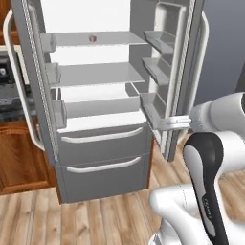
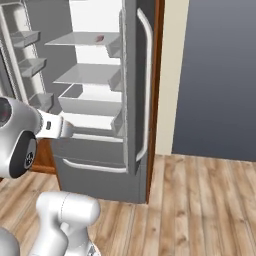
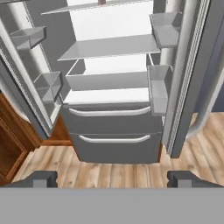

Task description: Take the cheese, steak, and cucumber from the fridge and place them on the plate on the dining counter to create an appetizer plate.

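Wood plank floor (image 1: 28,215) runs under the fridge (image 1: 103,158), whose doors stand open. In the left base view a small pinkish steak (image 1: 92,38) lies on the top shelf (image 1: 95,39). The right base view shows it there too. In the hand view, the hand (image 3: 112,178) is spread wide, empty, facing the drawers (image 3: 114,131).

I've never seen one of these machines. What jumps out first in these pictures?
The tall grey fridge stands wide open, both doors swung out, its white inside almost bare. One small reddish item, probably the steak, sits on the top shelf. In front, the white arm rises from the wooden floor, and its pincer is open, facing the two lower drawers.
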